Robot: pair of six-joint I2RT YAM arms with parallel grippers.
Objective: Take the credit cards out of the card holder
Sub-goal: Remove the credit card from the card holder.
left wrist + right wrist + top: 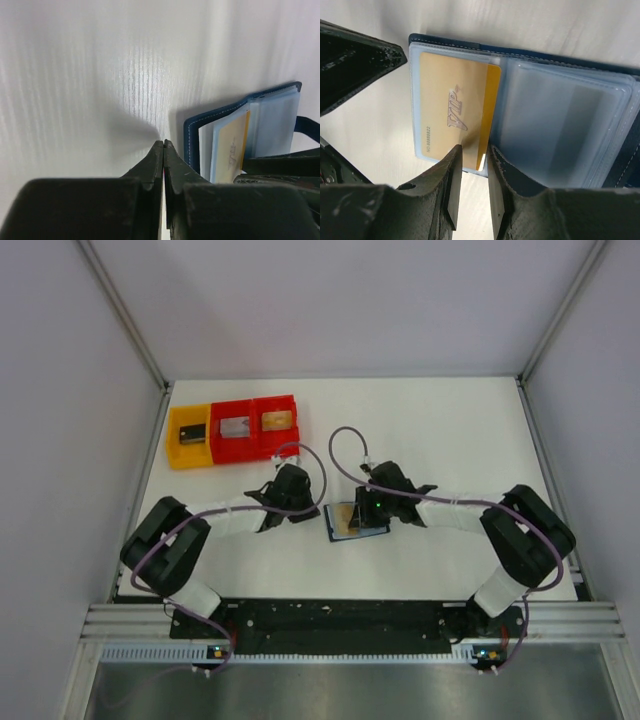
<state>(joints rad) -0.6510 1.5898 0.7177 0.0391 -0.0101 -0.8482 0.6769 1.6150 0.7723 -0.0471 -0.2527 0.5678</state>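
The card holder (345,532) lies open on the white table between the two arms, navy outside with clear sleeves inside (560,130). A gold VIP card (450,100) with an orange edge sits in its left sleeve. My right gripper (475,150) hovers over the holder with a narrow gap between its jaws. One fingertip is at the gold card and the other at the neighbouring sleeve, and nothing is pinched. My left gripper (164,145) is shut and empty, its tips on the table just left of the holder's navy edge (189,135).
A yellow bin (175,460) and two red bins (250,405) stand at the back left, each with a small flat item inside. Grey walls enclose the table on three sides. A cable loops above each wrist.
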